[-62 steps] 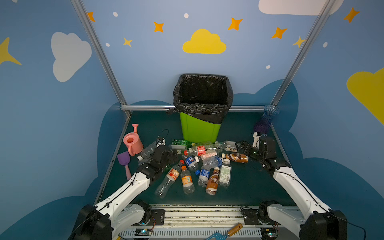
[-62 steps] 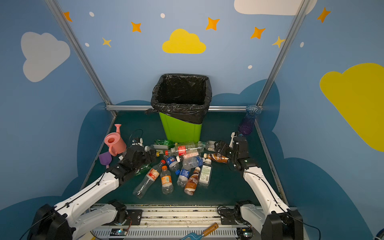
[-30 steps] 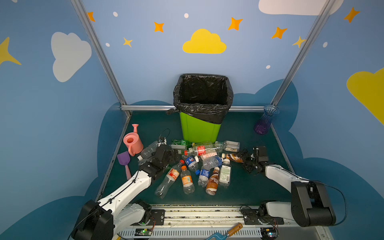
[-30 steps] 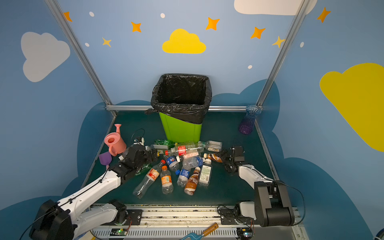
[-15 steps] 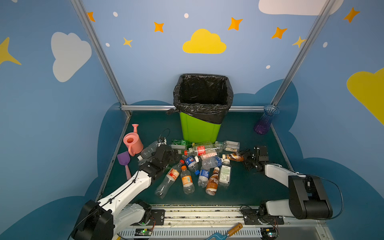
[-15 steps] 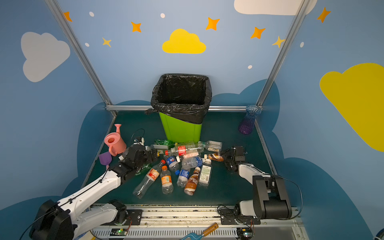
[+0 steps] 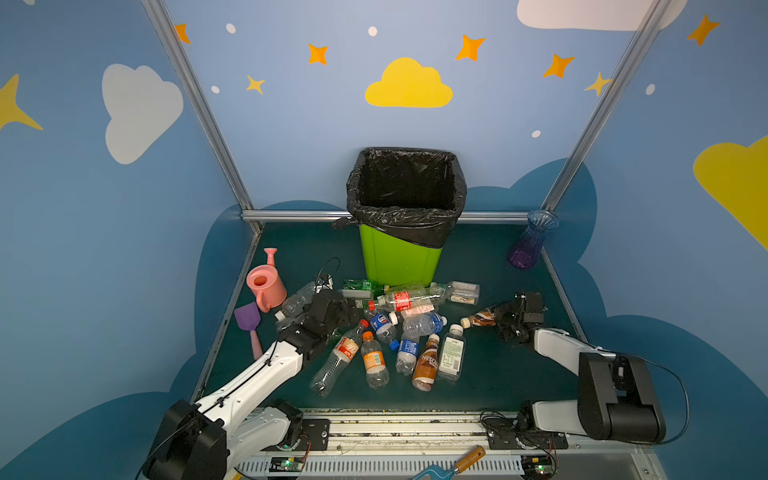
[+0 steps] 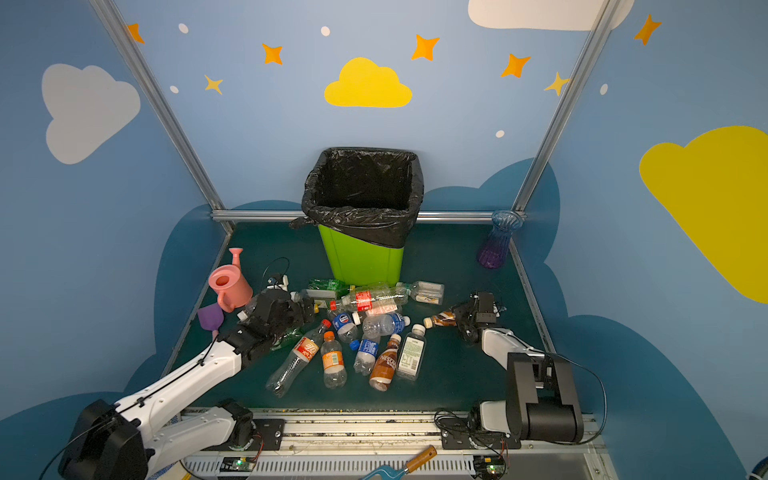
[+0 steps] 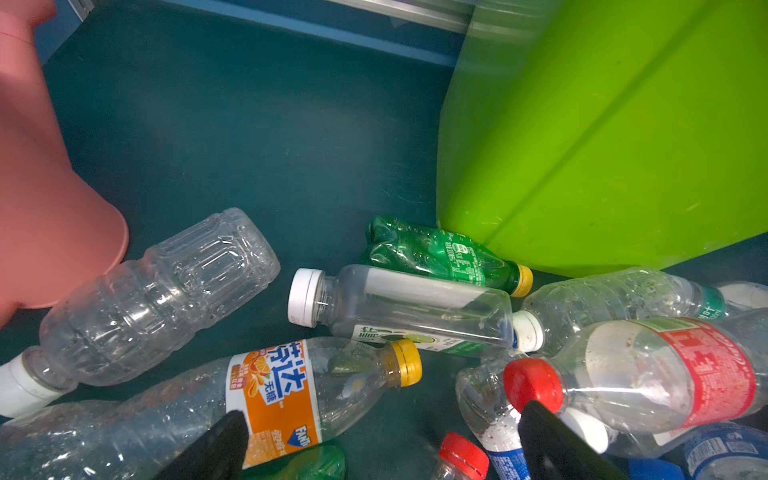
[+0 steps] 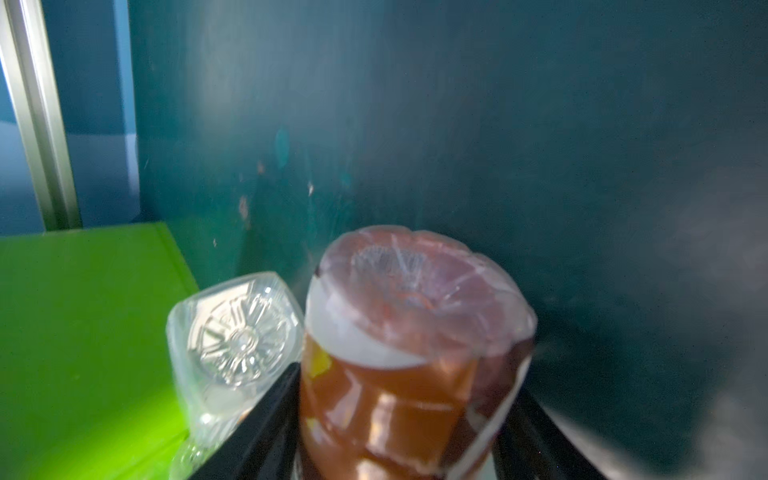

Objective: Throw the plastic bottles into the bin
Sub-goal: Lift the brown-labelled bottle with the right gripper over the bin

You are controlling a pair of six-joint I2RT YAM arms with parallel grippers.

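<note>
**Right end effector on the brown bottle, left one open over the heap**

From my station I see the right end effector point(image 7: 500, 319) low over the table point(image 7: 498, 374), toward its right edge. The brown bottle point(image 7: 481, 318) lies on its side between its jaws. In the right wrist view both black fingers point(image 10: 266, 424) press against the bottle's sides, so I read it as gripped (the picture is blurred, but the contact looks plain). The bottle's white cap points toward the heap. A clear square-bottomed bottle point(image 10: 237, 345) lies just beside it, near the bin point(image 7: 399, 257).

The left end effector point(image 9: 382, 411) stands wide open and holds nothing. Its fingers point(image 9: 216, 444) hang above an orange-labelled bottle point(image 9: 274, 395) and a red-capped bottle point(image 9: 665, 374) at the left of the heap.

The plastic bottles point(image 7: 424, 324) lie on their sides in a loose heap mid-table, directly in front of the bin. The bin stands at the middle of the far edge, with a black liner point(image 7: 407, 228) folded over its rim. A green bottle point(image 9: 444, 253) touches its foot. A pink watering can point(image 7: 266, 284) sits by the left edge, and a vase point(image 7: 530, 245) stands in the far right corner.
</note>
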